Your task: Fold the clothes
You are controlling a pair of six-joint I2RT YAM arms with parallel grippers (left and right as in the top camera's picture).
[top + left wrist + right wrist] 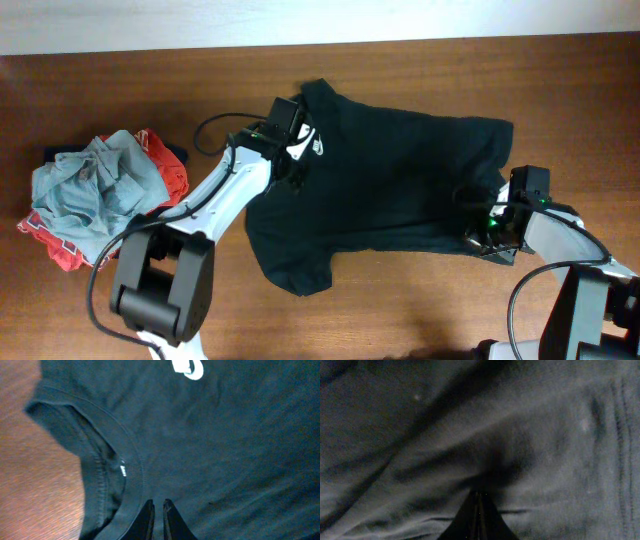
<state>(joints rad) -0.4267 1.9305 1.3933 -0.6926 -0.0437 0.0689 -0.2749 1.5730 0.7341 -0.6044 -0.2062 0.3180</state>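
Wooden table (420, 300), going left to right. A loose pile of garments (100, 195) is sitting near the table's left edge: a grey-blue piece (95, 180) is lying crumpled on top, a red-and-white one (165, 165) is sticking out on the right side and underneath, and a bit of navy (60, 155) is showing at the back left. The black T-shirt (390, 180) is lying spread across the middle of the table, well apart from the pile, neck toward the left, with one sleeve pointing at the near edge. Its white logo (311, 146) is facing up. The left gripper (290, 160) is hovering over the shirt just beside the collar (102, 465), with the logo ahead of its tips. Its jaws are closed to a thin slit above the fabric. The right gripper (478, 218) is sitting on the shirt's right side toward the near edge. Its jaws are clamping fully together, and creases in the cloth are running into the tips.
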